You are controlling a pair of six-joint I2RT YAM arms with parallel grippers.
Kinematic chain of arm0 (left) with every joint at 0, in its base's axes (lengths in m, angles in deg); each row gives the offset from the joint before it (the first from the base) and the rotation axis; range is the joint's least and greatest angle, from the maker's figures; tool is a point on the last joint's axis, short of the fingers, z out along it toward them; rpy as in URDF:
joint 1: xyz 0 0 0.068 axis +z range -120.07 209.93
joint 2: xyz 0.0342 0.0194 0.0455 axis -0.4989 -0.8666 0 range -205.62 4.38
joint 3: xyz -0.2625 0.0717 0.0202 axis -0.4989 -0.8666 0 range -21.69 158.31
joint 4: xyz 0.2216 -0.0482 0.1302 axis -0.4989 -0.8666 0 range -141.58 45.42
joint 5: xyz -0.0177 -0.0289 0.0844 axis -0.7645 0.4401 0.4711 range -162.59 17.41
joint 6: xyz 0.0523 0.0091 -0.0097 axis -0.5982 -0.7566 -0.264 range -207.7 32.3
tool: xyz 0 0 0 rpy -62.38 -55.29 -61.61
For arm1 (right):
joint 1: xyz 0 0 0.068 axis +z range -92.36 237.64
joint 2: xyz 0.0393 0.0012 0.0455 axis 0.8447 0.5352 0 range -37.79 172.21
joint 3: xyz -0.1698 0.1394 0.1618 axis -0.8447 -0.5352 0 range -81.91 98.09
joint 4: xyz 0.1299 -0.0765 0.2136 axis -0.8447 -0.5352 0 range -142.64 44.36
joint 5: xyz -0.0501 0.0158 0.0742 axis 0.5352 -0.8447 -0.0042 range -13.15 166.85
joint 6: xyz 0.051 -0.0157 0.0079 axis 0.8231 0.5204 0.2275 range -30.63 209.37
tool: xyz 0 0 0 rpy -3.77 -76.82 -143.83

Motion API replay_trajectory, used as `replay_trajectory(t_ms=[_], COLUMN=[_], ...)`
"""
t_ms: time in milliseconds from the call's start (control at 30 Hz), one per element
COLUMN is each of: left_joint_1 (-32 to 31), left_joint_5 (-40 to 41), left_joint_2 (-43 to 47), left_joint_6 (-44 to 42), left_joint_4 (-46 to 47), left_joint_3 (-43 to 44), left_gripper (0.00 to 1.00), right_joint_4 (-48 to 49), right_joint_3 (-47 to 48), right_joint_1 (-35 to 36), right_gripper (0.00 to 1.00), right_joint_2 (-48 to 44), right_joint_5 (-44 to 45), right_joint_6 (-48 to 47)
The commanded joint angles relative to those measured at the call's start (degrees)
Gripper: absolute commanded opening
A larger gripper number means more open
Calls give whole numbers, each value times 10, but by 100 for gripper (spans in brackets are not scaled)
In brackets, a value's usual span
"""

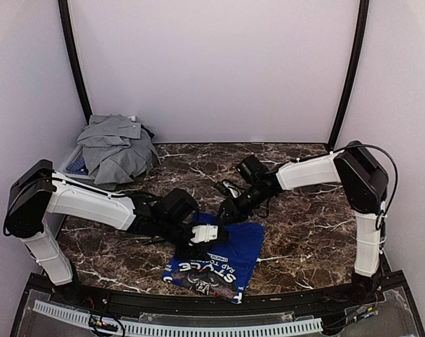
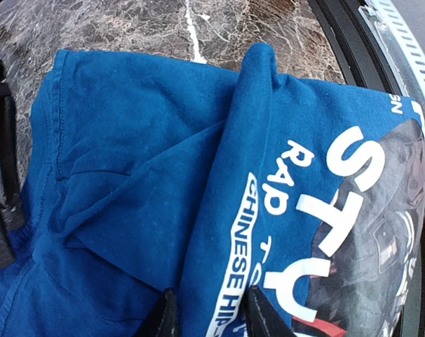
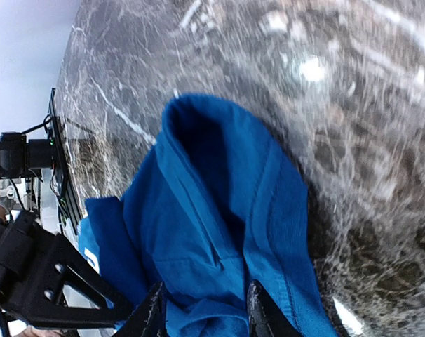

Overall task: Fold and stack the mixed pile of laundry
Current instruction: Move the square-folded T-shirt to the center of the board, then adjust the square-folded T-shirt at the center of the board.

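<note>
- Blue T-shirt (image 1: 223, 256): part-folded at the middle of the table's near edge. Its long axis runs far-to-near, with the printed end nearest the edge.
- Handling (judged): light, limp, not slippery. Best taken at hems or fold ridges.
- Left gripper (image 2: 212, 316): closing on a raised fold.
- Right gripper (image 3: 205, 312): closing on the shirt's far end.

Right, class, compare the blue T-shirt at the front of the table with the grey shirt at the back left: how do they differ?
The blue T-shirt lies low on the table, partly folded; the grey shirt sits heaped on a basket. The blue T-shirt carries white print; the grey shirt looks plain. Both are soft garments.
</note>
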Motion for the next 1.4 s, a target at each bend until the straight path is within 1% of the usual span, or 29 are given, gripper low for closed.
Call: replay_trajectory(t_ms=[0,100,167,367,433,700,867,933,1100,1267,1367], left_joint_1=[-6,-6,-7,-10,-12,-10,5,13,37,38,38], left_joint_5=[11,17,17,24,27,63,79,87,90,86,74], left_joint_2=[19,14,9,18,28,43,3,-13,-41,-80,-90], left_joint_6=[0,-4,-7,-11,-13,-31,-51,-54,-63,-74,-69], left_joint_4=[-28,-31,-34,-40,-38,-17,-11,10,57,93,116], left_joint_3=[14,17,21,29,31,60,96,104,103,95,75], left_gripper=[30,26,22,5,0,0,0,0,0,0,0], right_joint_4=[-39,-44,-48,-45,-44,-34,-27,-26,-23,-25,-39], right_joint_3=[38,37,37,45,47,36,25,23,21,26,36], right_joint_1=[-3,-6,-7,-11,-11,-10,-9,-10,-7,-6,-8], right_gripper=[36,34,33,24,23,20,19,19,19,19,21], right_joint_2=[-6,4,17,65,76,76,67,64,62,60,53], right_joint_5=[24,24,25,33,28,7,-1,-2,-9,-10,0], right_joint_6=[-28,-36,-42,-55,-56,-57,-54,-53,-51,-50,-55])
